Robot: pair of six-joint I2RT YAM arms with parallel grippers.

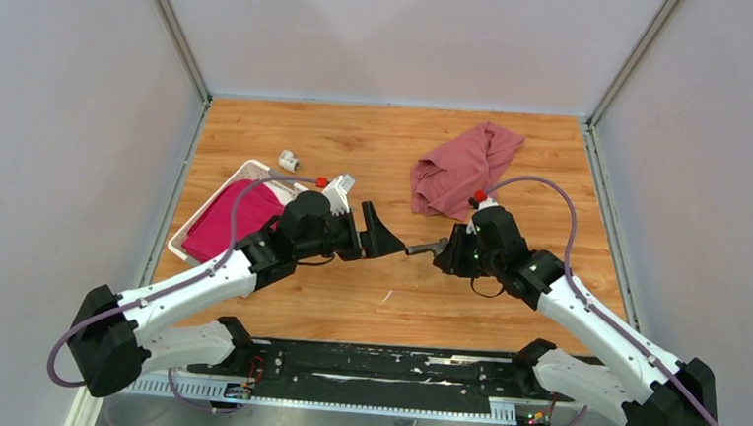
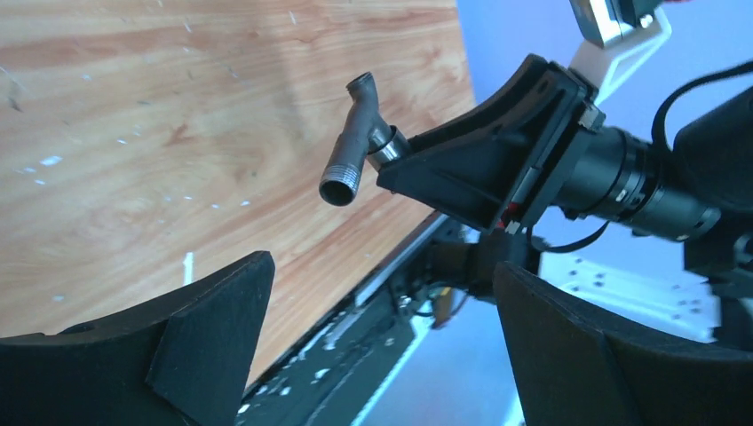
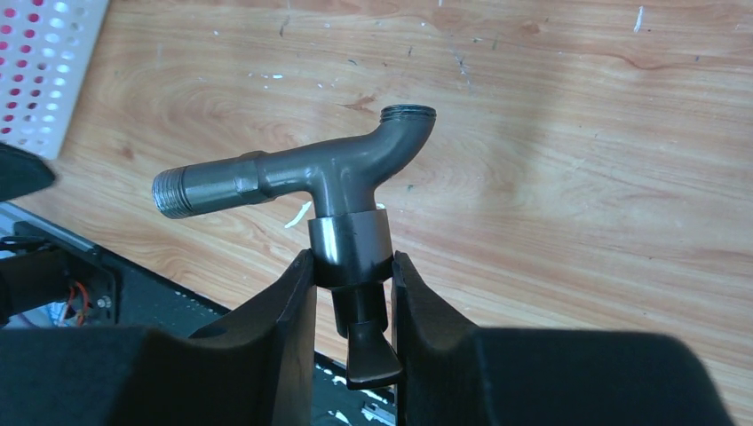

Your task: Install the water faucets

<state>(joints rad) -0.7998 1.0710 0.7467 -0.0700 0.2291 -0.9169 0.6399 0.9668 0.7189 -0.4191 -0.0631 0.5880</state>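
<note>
Fabric (image 1: 226, 222) of a magenta colour is lying bunched inside the white slatted basket (image 1: 243, 171), which is sitting at the left side of the wooden surface (image 1: 377, 139). The left arm is crossing over the basket's near corner. The stubby white fitting (image 1: 288, 160) is lying by itself on the wood just beyond the basket's far corner, well apart from both grippers. The dusty-red cloth (image 1: 462, 167) is lying crumpled at the far right, with the right arm's wrist sitting just in front of it.

The dark grey T-shaped tap (image 3: 302, 173) is hanging near the middle of the surface, clear of the wood. The right gripper (image 3: 351, 266) is pinching it by the silver collar. The handle is sitting between the fingers (image 3: 284, 311), and the threaded end is pointing toward the left arm. The left gripper (image 2: 377, 284) is facing the tap from just beside it, jaws spread wide, and the tap's threaded end is hovering short of its fingers (image 2: 222, 311). Both arms are stretching forward and angling inward, so the two grippers are pointing at each other nose to nose.
</note>
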